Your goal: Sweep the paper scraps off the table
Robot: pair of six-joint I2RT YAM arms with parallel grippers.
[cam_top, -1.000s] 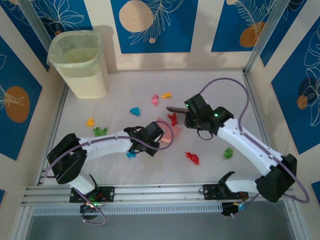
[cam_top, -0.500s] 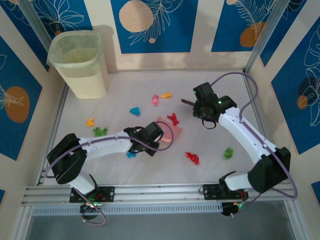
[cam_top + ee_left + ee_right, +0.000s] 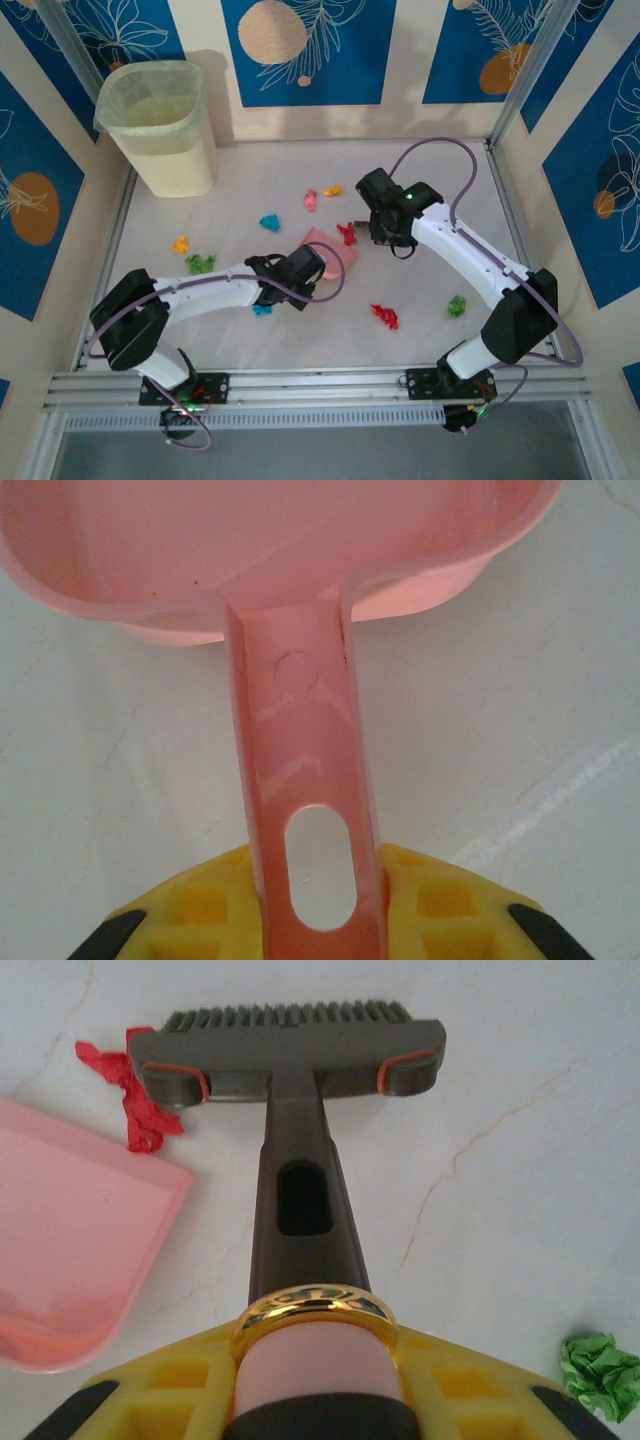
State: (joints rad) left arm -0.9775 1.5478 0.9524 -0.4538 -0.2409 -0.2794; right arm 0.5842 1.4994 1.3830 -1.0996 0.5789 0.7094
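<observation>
1. The table [image 3: 250, 340] is lying pale and flat under both arms. Taking the far wall in the top view as 12 o'clock, the scraps [image 3: 384, 316] are sitting loose across its middle, from 9 o'clock round through 12 to 4.
2. The bin [image 3: 160, 125] is standing in the 10 o'clock corner, well apart from the work.
3. The dustpan [image 3: 300, 540] is resting near the centre, with its mouth seemingly facing about 1 o'clock. The left gripper [image 3: 315, 920] is clamping tightly on its handle.
4. The brush [image 3: 290, 1050] is hanging just past the pan's lip, and the right gripper [image 3: 315, 1360] is gripping its handle firmly. One end of its head is touching or sitting just beside the red scrap [image 3: 140, 1100].
5. The scraps are looking like light, soft crumpled wads, so they will probably be skidding, rolling or hopping under a quick stroke.
   - Pinching them is not called for.
   - The place to engage each one is its side facing away from the pan, with the bristle row low and square.
   - The red scrap, lying between brush and pan, seems the one in hand.
6. Against the earlier frames, the right arm is reaching further toward 11 o'clock.
   - It had pulled out toward 2 o'clock and has now come back behind the red scrap.
   - The pan is looking nudged slightly toward 11.
   - The red scrap is showing a slight shift toward 12.
</observation>
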